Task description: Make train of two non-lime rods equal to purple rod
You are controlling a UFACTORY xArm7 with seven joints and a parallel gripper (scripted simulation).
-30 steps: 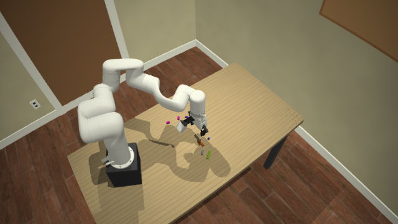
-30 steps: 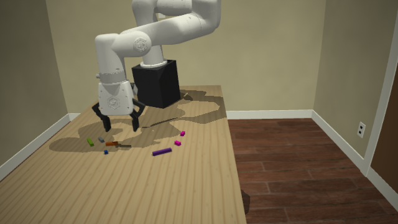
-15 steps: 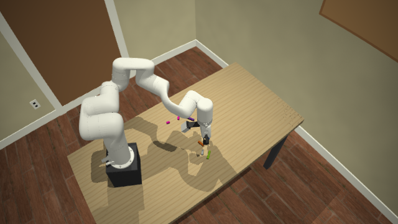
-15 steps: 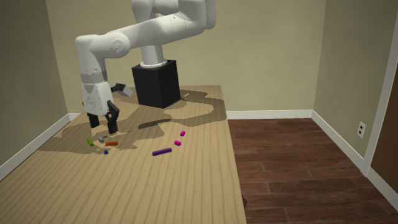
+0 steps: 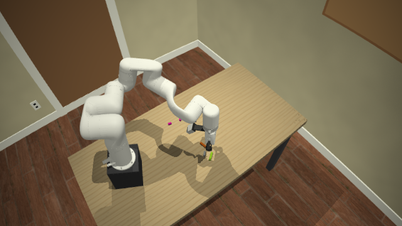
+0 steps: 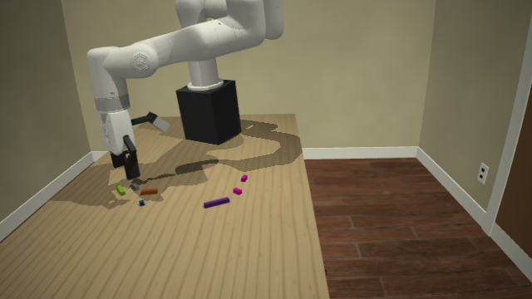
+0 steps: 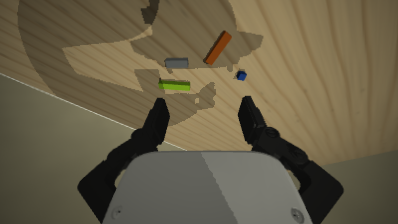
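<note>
My gripper [image 5: 208, 147] [image 6: 125, 170] [image 7: 203, 106] is open and empty, hanging just above a cluster of rods near the table's edge. In the wrist view the lime rod [image 7: 174, 85] [image 6: 120, 189] [image 5: 210, 156] lies just ahead of the left finger. The grey rod [image 7: 176, 62] [image 6: 135, 187] [image 5: 204, 153] lies beyond it. The orange rod [image 7: 218, 48] [image 6: 149, 192] [image 5: 203, 144] lies slanted to the right of the grey one, and the small blue rod [image 7: 241, 76] [image 6: 141, 203] lies apart. The purple rod [image 6: 216, 203] lies farther off, with two magenta rods [image 6: 237, 191] [image 6: 243, 178] [image 5: 169, 123] [image 5: 179, 119] near it.
The wooden table [image 5: 251, 94] [image 6: 249, 249] [image 7: 325, 75] carries the arm's black base [image 6: 209, 110] [image 5: 125, 176]. The table's edge runs below the lime rod in the wrist view. The arm's shadow covers part of the cluster.
</note>
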